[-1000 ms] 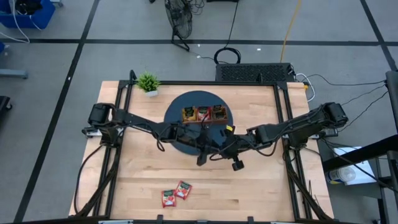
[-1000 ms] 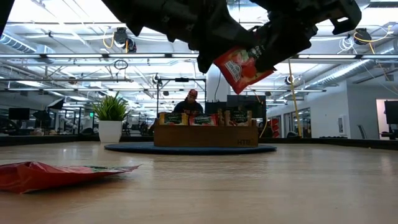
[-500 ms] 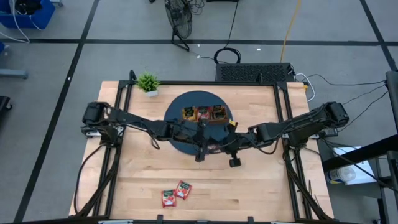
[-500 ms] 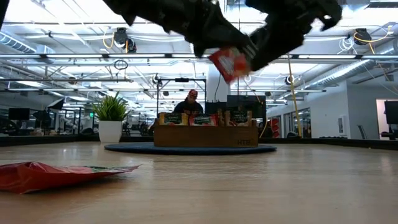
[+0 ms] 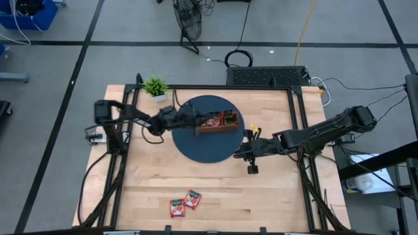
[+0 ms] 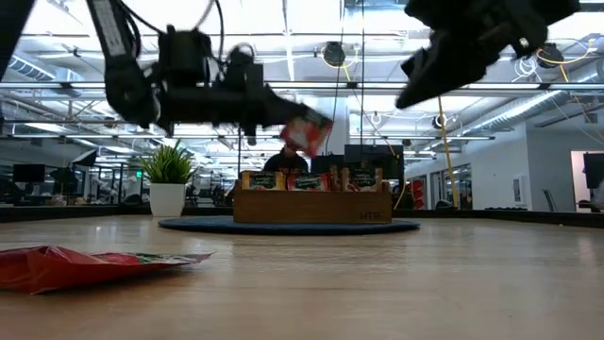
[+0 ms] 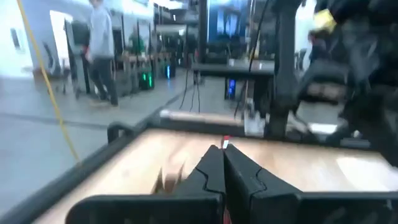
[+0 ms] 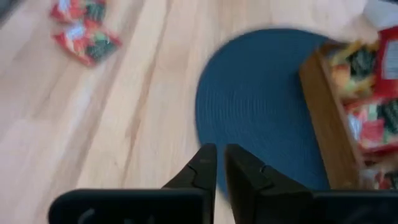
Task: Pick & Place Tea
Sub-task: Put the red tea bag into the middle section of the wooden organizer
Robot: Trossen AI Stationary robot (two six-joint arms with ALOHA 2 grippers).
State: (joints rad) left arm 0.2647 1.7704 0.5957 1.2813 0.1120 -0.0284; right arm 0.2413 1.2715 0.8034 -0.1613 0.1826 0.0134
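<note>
since a second ago the two arms have parted: the left claw has swung from the mat's front edge to above the wooden tray, carrying the red tea sachet that both claws met on before, and the right claw has barely moved, still at the right rim of the round blue mat.

the left claw is clenched on the red tea sachet; in the low view the sachet hangs tilted from its tip, above the tray and clear of it. in the left wrist view its fingers are pressed together with a sliver of red between them.

the right claw holds nothing; its fingers stand a narrow slit apart, over bare wood just beside the mat.

the tray sits on the mat's far half, with sachets standing in its compartments. two more red sachets lie side by side near the table's front edge, left of centre. a small potted plant stands at the far left corner.
</note>
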